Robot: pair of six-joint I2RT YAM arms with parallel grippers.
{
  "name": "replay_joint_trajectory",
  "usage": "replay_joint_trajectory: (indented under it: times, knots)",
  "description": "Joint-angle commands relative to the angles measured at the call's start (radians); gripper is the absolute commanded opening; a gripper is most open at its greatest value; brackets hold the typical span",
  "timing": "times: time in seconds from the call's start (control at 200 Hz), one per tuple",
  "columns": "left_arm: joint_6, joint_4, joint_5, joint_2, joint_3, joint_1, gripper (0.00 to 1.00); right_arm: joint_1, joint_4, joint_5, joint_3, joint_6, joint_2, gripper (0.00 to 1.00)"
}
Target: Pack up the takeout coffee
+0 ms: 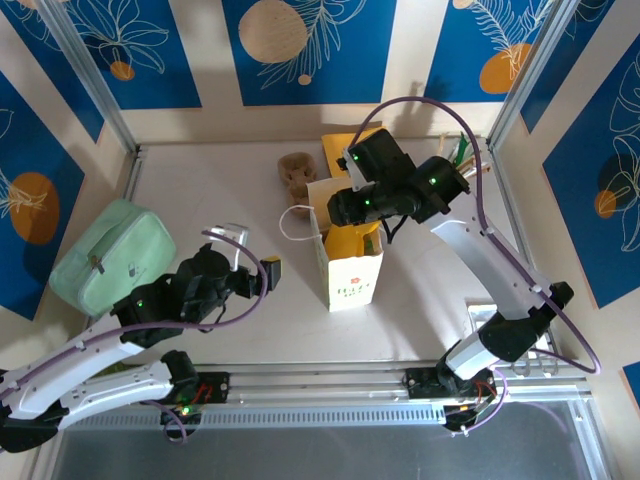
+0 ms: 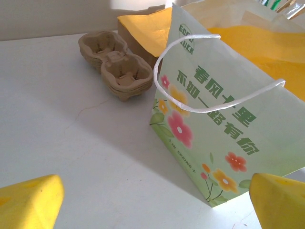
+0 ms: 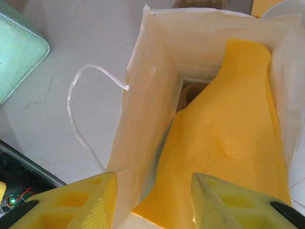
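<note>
**Station state: both grippers open, right gripper over the bag mouth**

**Surface and room.** The table (image 1: 200, 190) is a pale, matte top with faint hairline marks. Blue wall panels (image 1: 300, 50) with leaf and orange-disc prints enclose it on three sides. Aluminium posts (image 1: 90, 70) stand at the corners.

**Task item.** The takeout coffee (image 3: 191, 93) appears as a small, dim, rounded shape at the bottom of the white paper bag (image 1: 352, 275). The yellow sheet (image 3: 228, 143) inside the bag half hides it, so lid and rim cannot be made out.

**End effectors.** The right gripper (image 3: 152, 202) hangs above the bag mouth, jaws spread, nothing between them. The left gripper (image 2: 152, 205) sits well above the table, left of the bag, jaws wide apart and empty.

**Surroundings.**
- The bag stands upright mid-table; one white handle (image 2: 200, 111) droops over its flowered side.
- A brown cardboard cup carrier (image 2: 116, 62) lies behind the bag, just beside a boxy object with a yellow top (image 2: 143, 28).
- A mint-green pouch (image 1: 110, 250) lies at the left edge.
- Straws and sticks (image 1: 460, 150) stand at the far right, behind the right arm.

**Obstructions.** In the top view the right wrist covers the bag opening.
</note>
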Motion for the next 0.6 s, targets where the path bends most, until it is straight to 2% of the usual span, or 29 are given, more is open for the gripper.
replay_joint_trajectory:
  times: [0.0, 0.2, 0.385, 0.595]
  knots:
    - [-0.006, 0.005, -0.021, -0.013, -0.012, 0.004, 0.99, 0.001, -0.033, 0.043, -0.031, 0.009, 0.017, 0.45]
    - [-0.009, 0.004, -0.018, -0.021, -0.019, 0.004, 0.99, 0.014, -0.045, 0.09, -0.1, 0.045, 0.063, 0.46]
    - [-0.013, 0.005, -0.02, -0.026, -0.023, 0.004, 0.99, 0.017, -0.035, 0.057, -0.148, 0.07, 0.102, 0.47]
    - [-0.013, 0.003, -0.023, -0.029, -0.027, 0.004, 0.99, 0.026, -0.063, 0.031, -0.123, 0.08, 0.145, 0.48]
